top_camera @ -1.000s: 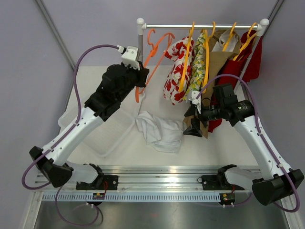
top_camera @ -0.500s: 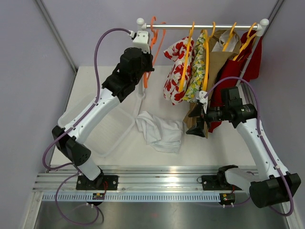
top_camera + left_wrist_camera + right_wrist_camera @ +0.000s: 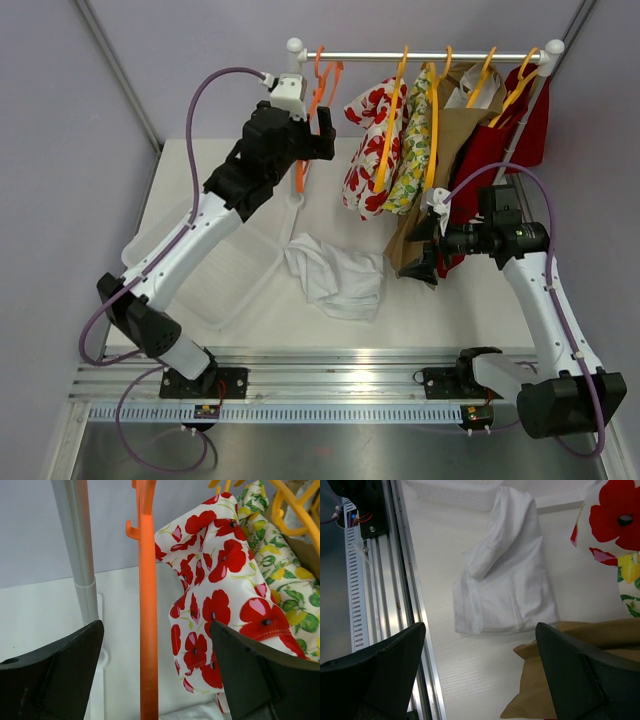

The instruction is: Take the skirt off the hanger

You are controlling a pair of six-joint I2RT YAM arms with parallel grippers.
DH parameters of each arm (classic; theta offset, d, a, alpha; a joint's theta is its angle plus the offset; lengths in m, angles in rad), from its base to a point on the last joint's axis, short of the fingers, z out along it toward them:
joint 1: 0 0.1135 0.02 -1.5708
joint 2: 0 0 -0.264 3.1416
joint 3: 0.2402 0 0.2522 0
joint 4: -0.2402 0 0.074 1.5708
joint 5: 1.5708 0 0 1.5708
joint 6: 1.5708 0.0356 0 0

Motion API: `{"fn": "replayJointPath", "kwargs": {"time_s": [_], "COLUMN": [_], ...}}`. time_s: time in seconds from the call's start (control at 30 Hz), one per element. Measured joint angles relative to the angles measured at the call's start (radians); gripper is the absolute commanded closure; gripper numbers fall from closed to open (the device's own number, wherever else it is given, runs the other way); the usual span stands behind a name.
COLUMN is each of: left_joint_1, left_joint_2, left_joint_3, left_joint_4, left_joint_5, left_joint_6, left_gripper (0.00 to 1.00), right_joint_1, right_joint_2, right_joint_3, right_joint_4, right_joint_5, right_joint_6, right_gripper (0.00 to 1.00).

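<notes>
Hanging bare from the rail (image 3: 420,56), the orange hanger (image 3: 148,605) runs straight down between the fingers of the left gripper (image 3: 322,140). That gripper's jaws stand wide apart, and in the left wrist view there is clear space between the hanger's shaft and either finger. Just outside its left finger rises the grey rack post (image 3: 75,550). Beyond its right finger hangs a poppy-print garment (image 3: 220,605), with a lemon-print one (image 3: 285,580) past that.

The white skirt (image 3: 335,275) is off the hanger. It lies crumpled on the table (image 3: 270,325), well below the left gripper and just to the left of the right gripper (image 3: 480,627). From the right wrist camera the skirt sits ahead of the fingers, roughly midway between them. The right gripper's jaws are also spread wide, holding nothing. A brown garment (image 3: 570,670) hangs close against its right finger, though I cannot tell whether the two touch. A white tray (image 3: 215,280) rests on the table beneath the left arm.
</notes>
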Motion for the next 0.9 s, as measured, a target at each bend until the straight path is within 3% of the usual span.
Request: {"fn": "replayJointPath", "kwargs": {"time_s": [0.13,0.4,0.47,0.6,0.9], "left_joint_1": [0.000,-0.010,-0.046,-0.160,-0.352], "left_joint_2": [-0.163,-0.785,-0.832,-0.784,-0.397], "left_joint_3": [-0.124,-0.707,-0.805,-0.942,-0.915], "left_joint_4": [-0.006,-0.007,0.023,-0.022,-0.136], "left_joint_5": [0.061,0.288,0.319,0.276,-0.048], "left_joint_6": [0.013,0.140,0.127,-0.025,-0.827], "left_gripper": [0.01,0.01,0.01,0.01,0.01], "right_joint_1": [-0.051,-0.146,-0.156,-0.179,-0.216], "right_joint_2": [-0.018,-0.033,-0.033,-0.033,-0.037], "right_joint_3": [0.000,0.000,0.000,-0.001,-0.016], "right_joint_4": [-0.008,-0.042,-0.048,-0.049,-0.048], "right_joint_5": [-0.015,-0.051,-0.055,-0.061,-0.071], "right_joint_6": [-0.024,-0.068,-0.077,-0.084,-0.085], "right_gripper": [0.01,0.01,0.01,0.01,0.01]}}
